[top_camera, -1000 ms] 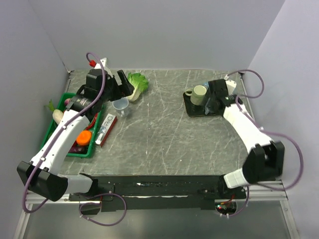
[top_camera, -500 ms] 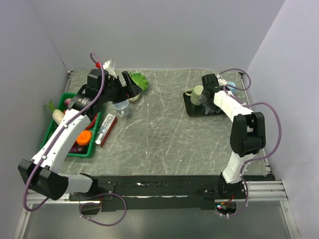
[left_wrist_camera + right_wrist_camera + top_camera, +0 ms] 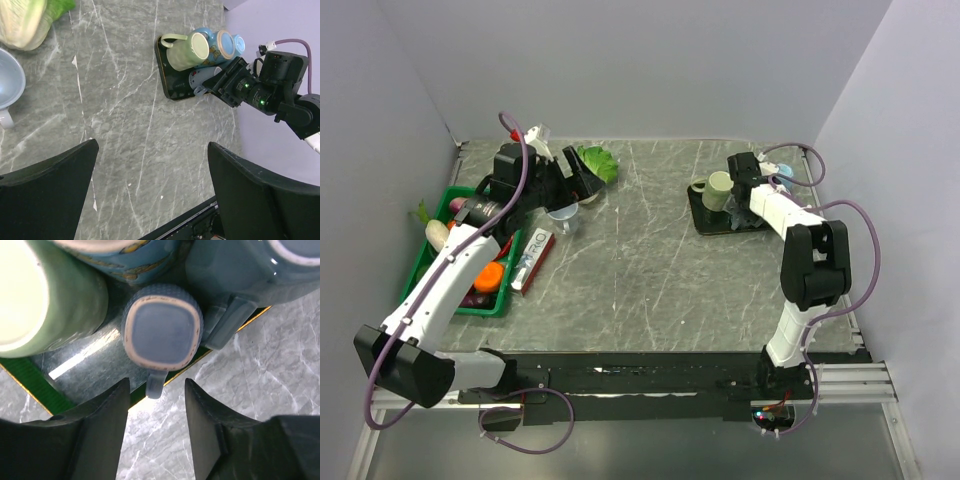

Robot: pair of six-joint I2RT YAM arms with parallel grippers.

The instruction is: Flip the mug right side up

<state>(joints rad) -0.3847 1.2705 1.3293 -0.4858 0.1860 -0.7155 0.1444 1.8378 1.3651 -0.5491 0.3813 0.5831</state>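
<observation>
A mug [image 3: 162, 330] stands upside down on the black tray [image 3: 35, 382] at the far right of the table [image 3: 640, 260], its squarish base up and its handle pointing off the tray's edge toward the right gripper [image 3: 156, 390]. That gripper's fingers [image 3: 100, 435] are parted, one to each side of the handle's line, short of the mug and touching nothing. Crowded round the mug on the tray are a green mug [image 3: 45, 295] with its pale base showing, a patterned mug [image 3: 125, 255] and a plain blue mug [image 3: 235, 270]. Across the table, the left gripper [image 3: 152, 145] hangs above the marbled top, fingers spread wide with nothing between them, near a lettuce [image 3: 598, 162], a clear cup [image 3: 562, 212] and a green bin [image 3: 480, 310] of produce by the left wall.
</observation>
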